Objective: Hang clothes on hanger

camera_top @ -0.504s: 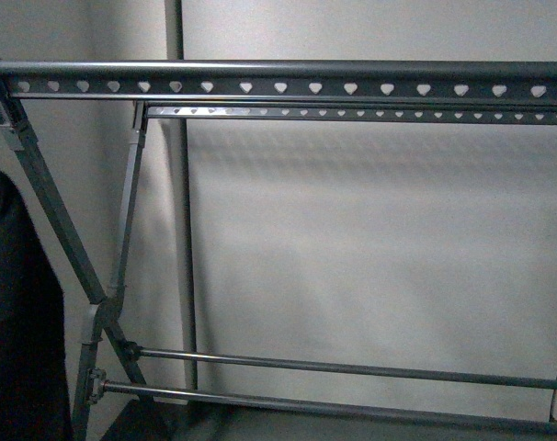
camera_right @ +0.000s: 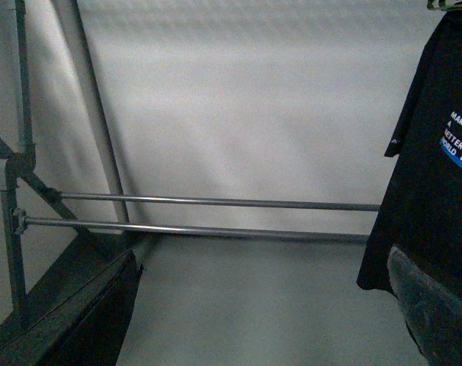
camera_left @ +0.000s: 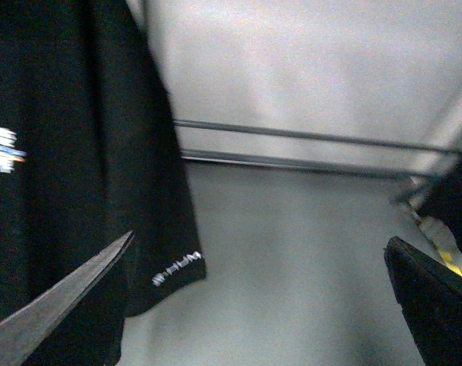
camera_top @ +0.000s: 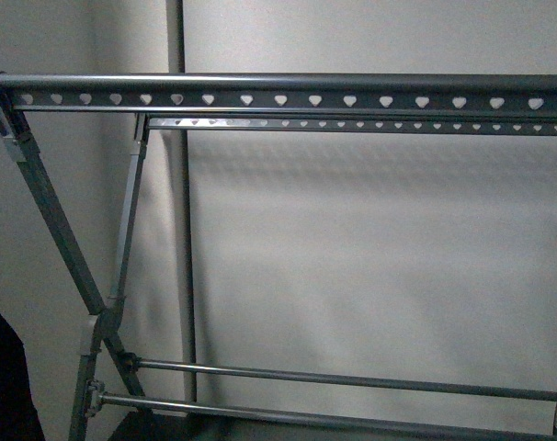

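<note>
Grey metal hanger [camera_top: 288, 83], matt black cloth clothes [camera_left: 71, 191]

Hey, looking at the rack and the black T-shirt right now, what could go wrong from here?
1. The black T-shirt hangs loose beside the open left gripper. Closing there might pinch only an edge of cloth, which could slip.
2. In the front view it seems to show only low at the picture's edge, well below the top rail. Lifting it could snag on the slanted leg.
3. What holds it up is out of view, so it may drop.
</note>
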